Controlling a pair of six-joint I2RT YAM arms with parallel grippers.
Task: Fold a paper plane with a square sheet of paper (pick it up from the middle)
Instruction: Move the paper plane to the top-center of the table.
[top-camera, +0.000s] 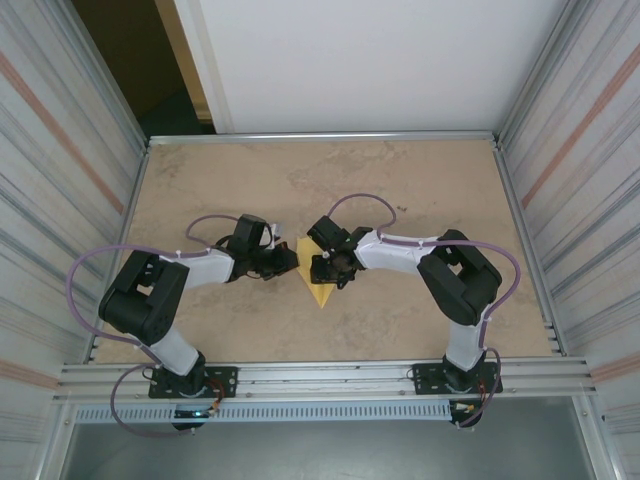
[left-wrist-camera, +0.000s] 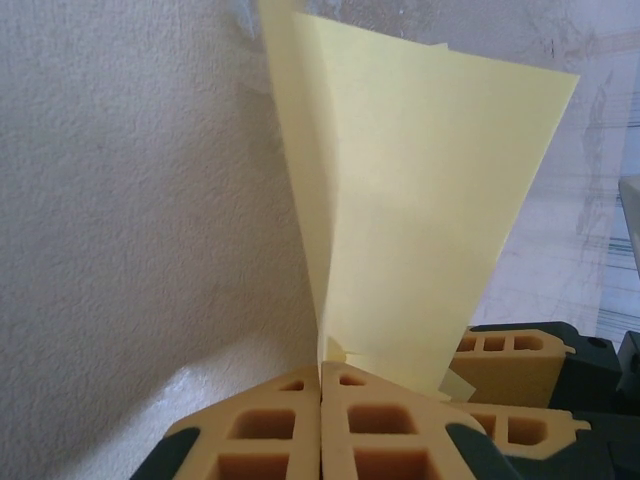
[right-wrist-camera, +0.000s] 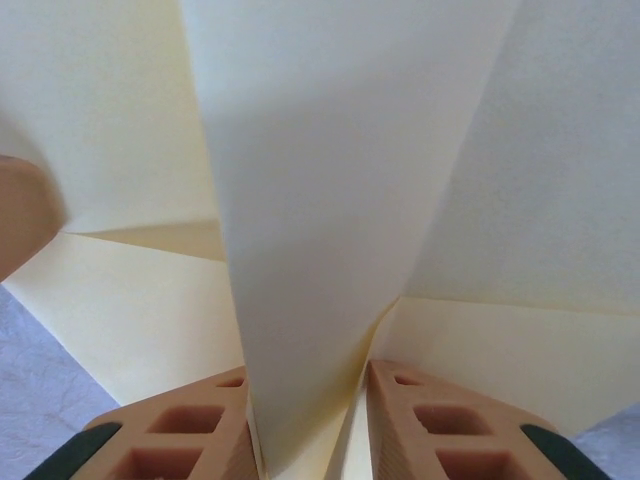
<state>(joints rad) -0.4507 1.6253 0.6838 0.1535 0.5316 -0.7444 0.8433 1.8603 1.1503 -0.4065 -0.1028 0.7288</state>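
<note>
The square sheet of paper is folded into a pale-yellow pointed paper plane (top-camera: 322, 290) in the middle of the table, its tip toward the near edge. My left gripper (top-camera: 291, 262) reaches it from the left and is shut on its edge; in the left wrist view the paper plane (left-wrist-camera: 420, 200) rises from the seam of my left gripper (left-wrist-camera: 322, 368). My right gripper (top-camera: 319, 268) comes in from the right. In the right wrist view a raised flap of the paper plane (right-wrist-camera: 330, 200) stands between the jaws of my right gripper (right-wrist-camera: 305, 400), which are still apart.
The tan tabletop (top-camera: 400, 180) has a raised metal rim, with corrugated walls on both sides. The right gripper's fingers (left-wrist-camera: 510, 360) sit close beside my left fingers. There is free room at the back and sides of the table.
</note>
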